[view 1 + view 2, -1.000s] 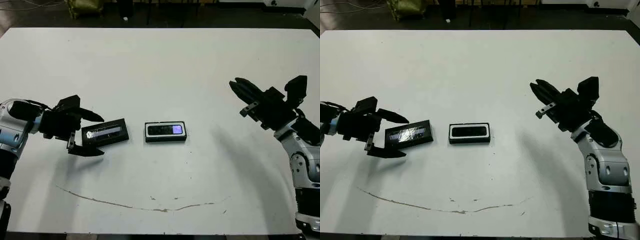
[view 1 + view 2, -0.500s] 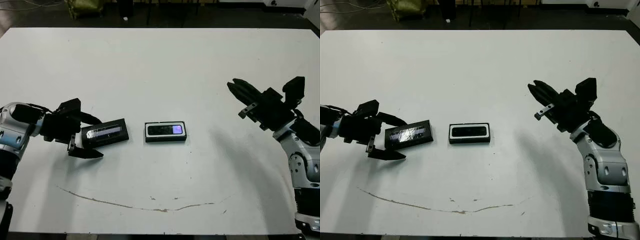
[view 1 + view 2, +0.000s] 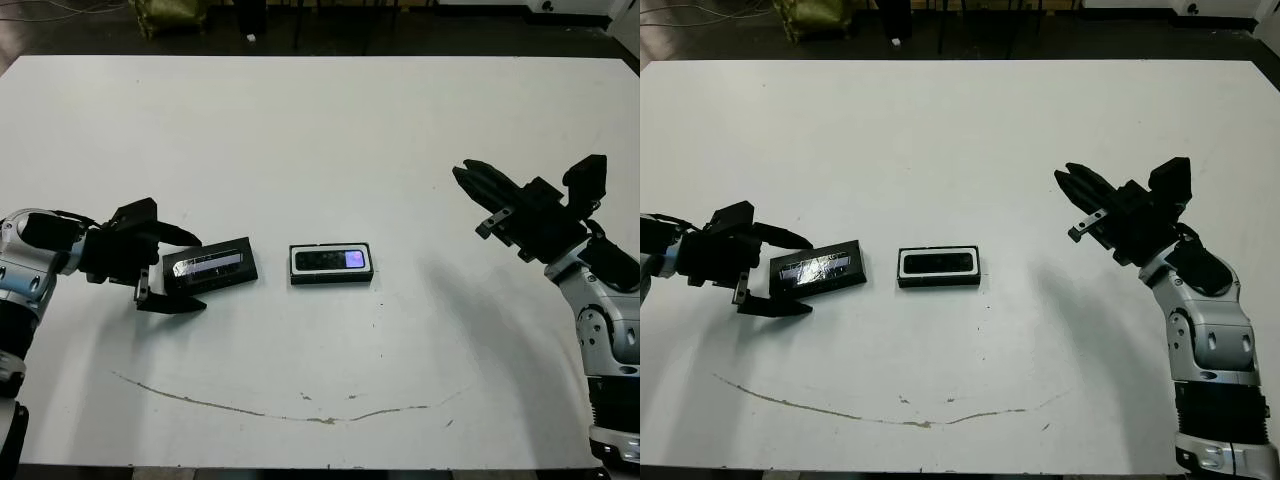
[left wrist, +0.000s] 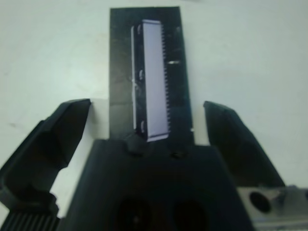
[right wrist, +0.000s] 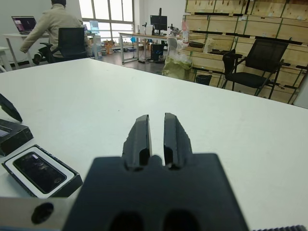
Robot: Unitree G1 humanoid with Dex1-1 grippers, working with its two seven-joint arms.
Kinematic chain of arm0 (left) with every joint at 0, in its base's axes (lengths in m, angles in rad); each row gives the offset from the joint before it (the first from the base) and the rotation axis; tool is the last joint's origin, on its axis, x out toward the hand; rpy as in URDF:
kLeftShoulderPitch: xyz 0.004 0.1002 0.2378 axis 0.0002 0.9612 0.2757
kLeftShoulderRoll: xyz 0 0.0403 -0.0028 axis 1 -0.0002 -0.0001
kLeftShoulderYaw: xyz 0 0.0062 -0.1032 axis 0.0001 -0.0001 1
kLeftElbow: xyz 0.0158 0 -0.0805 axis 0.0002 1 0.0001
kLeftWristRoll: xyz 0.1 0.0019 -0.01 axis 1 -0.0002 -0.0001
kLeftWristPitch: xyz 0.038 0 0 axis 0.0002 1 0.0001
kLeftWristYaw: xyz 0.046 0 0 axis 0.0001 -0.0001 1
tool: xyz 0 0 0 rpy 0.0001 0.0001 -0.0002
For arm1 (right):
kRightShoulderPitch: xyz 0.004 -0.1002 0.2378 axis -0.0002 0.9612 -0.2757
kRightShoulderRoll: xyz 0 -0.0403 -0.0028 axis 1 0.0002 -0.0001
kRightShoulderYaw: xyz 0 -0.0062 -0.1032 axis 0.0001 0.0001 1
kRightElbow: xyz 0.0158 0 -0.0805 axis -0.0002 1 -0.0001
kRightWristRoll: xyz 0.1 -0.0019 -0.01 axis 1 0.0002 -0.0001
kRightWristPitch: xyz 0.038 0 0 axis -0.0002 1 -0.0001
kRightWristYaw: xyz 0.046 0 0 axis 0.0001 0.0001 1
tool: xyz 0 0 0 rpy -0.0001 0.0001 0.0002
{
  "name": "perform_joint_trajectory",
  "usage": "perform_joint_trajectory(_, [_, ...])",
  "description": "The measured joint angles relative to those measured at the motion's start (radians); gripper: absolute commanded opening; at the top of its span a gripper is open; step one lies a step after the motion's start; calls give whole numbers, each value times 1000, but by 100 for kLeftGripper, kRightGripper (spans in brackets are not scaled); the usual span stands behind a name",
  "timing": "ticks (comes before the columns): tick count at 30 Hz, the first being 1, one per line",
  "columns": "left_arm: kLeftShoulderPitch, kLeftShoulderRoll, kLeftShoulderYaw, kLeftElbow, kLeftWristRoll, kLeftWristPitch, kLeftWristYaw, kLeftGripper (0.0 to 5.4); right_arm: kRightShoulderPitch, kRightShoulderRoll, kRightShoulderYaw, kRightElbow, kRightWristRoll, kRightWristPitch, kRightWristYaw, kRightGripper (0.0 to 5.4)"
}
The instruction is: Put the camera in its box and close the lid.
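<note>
White table (image 3: 320,130), scuffed by a thin brown line near its front edge.

Left gripper (image 3: 178,270): low over the table toward the left edge, fingers spread wide to either side of the lid's outer end; no contact visible.

Lid (image 3: 211,265): flat black slab with a silvery strip, lying skewed, just beside the box and apart from it.

Box (image 3: 332,264): white-lined tray near the table's middle, open.

Camera (image 3: 335,260): already lying inside the box, purple patch up; it seems fully seated, though the view is small.

Right gripper (image 3: 530,185): raised toward the right edge, well apart from everything; its wrist view suggests fingers nearly together.

Risks: closing off-centre on the skewed lid could pivot or push it away. A tilted lid set down crooked could catch the box rim or shove the unheld box along the table.
</note>
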Motion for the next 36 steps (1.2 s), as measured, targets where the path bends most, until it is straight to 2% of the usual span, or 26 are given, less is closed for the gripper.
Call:
perform_joint_trajectory(2, [2, 2, 0, -24, 13, 21, 22, 500, 0, 0, 1, 0, -1, 0, 0, 0])
perform_joint_trajectory(12, [14, 30, -1, -72, 42, 84, 57, 259, 0, 0, 1, 0, 5, 1, 6, 0])
perform_joint_trajectory(14, [21, 37, 0, -92, 45, 100, 60, 229, 0, 0, 1, 0, 5, 1, 9, 0])
perform_joint_trajectory(22, [36, 107, -63, -251, 112, 160, 44, 221, 0, 0, 1, 4, 5, 1, 11, 0])
perform_joint_trajectory(27, [17, 121, -97, -280, 131, 185, 14, 221, 0, 0, 1, 4, 4, 1, 9, 0])
perform_joint_trajectory(32, [19, 89, -33, -165, 53, 175, 21, 221, 0, 0, 1, 1, 2, 1, 8, 0])
perform_joint_trajectory(36, [16, 35, 94, -117, -71, 171, 72, 221, 0, 0, 1, -2, 2, 1, 8, 0])
